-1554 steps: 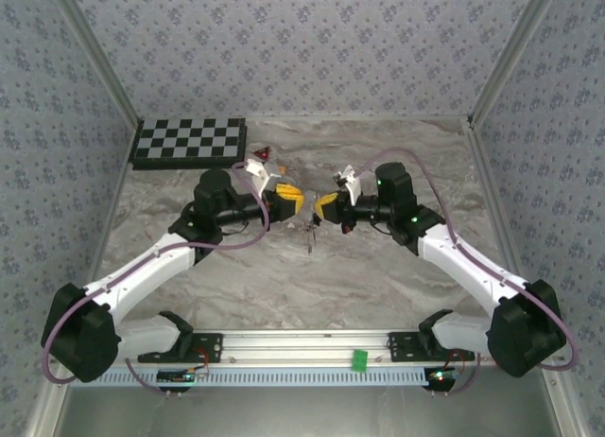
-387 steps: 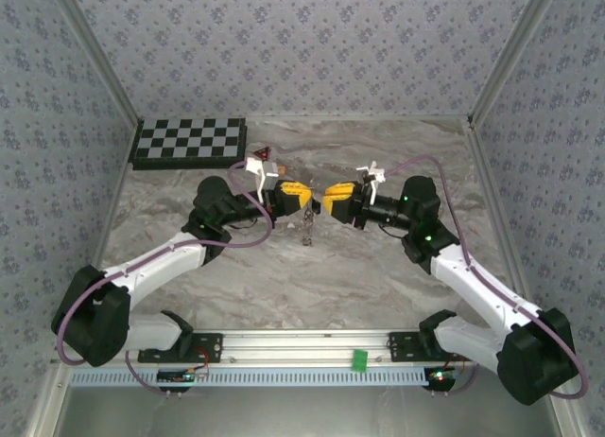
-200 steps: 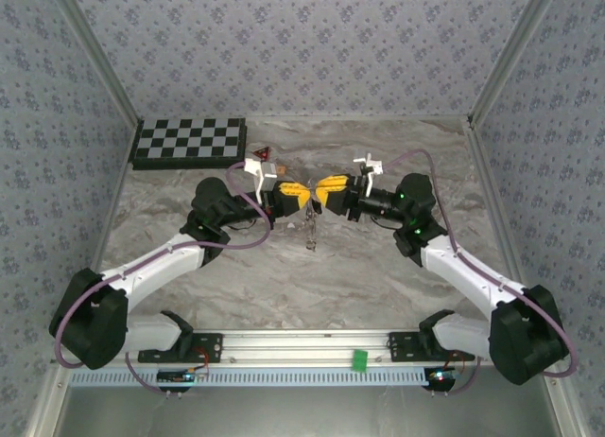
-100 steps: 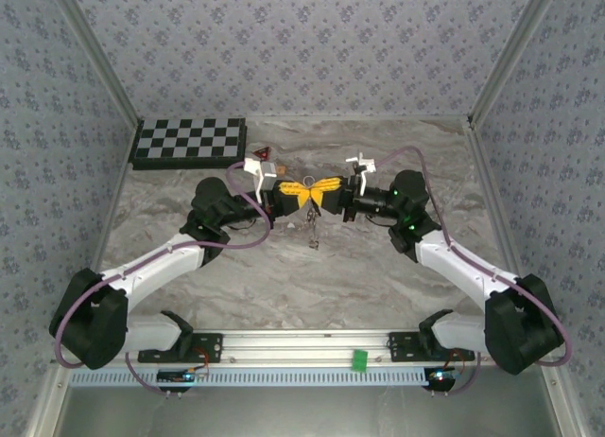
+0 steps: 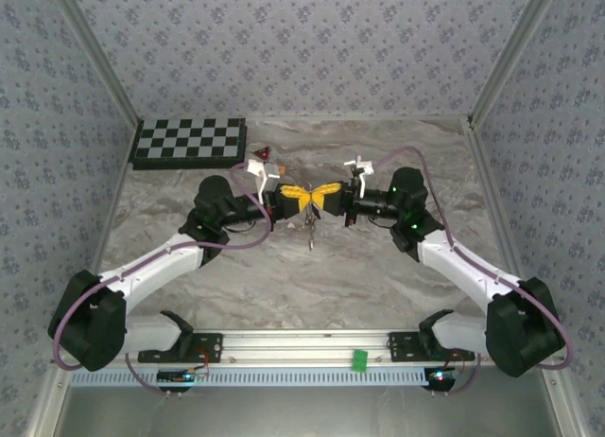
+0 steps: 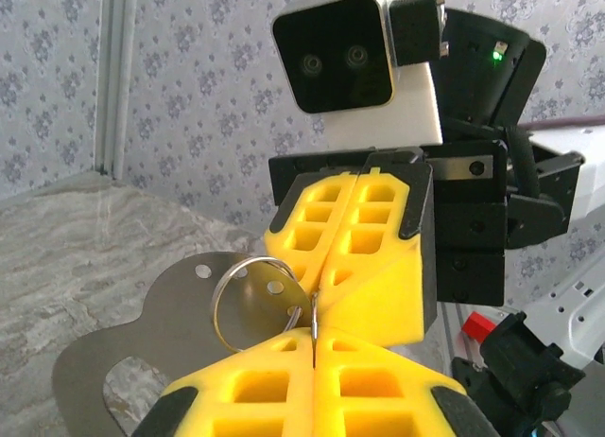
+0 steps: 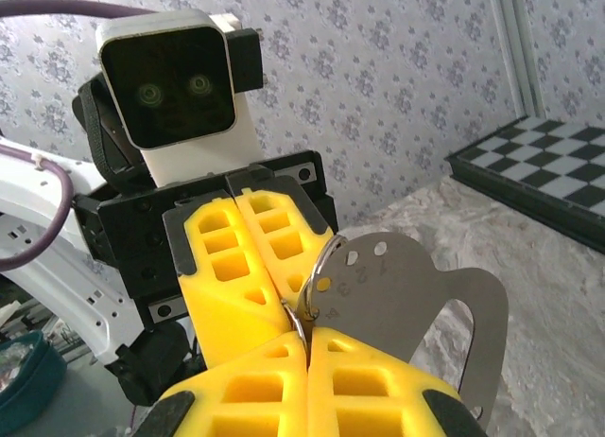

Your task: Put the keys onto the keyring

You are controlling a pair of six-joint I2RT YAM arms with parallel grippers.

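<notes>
**Top external: two claws tip to tip, keys hanging below**

From the top external view, the left claw (image 5: 303, 199) and the right claw (image 5: 319, 198) meet nose to nose above the middle of the table (image 5: 284, 286). Their yellow fingers touch at the tips. The keys (image 5: 310, 233) hang in a small dark bunch just under that meeting point, above the marble top; they are too small to tell one from another. A checkerboard (image 5: 189, 141) lies at the far left corner, and a small red triangle (image 5: 263, 153) sits just beside it.

From the left wrist, the left claw's jaws are pressed together with the thin wire of the ring (image 6: 253, 300) nipped in the seam between them. A flat grey plate (image 6: 132, 357) with small holes hangs on the ring.

From the right wrist, the right claw's jaws are also closed, tips against the ring at the same spot. Whether they actually pinch the wire I cannot tell.
</notes>
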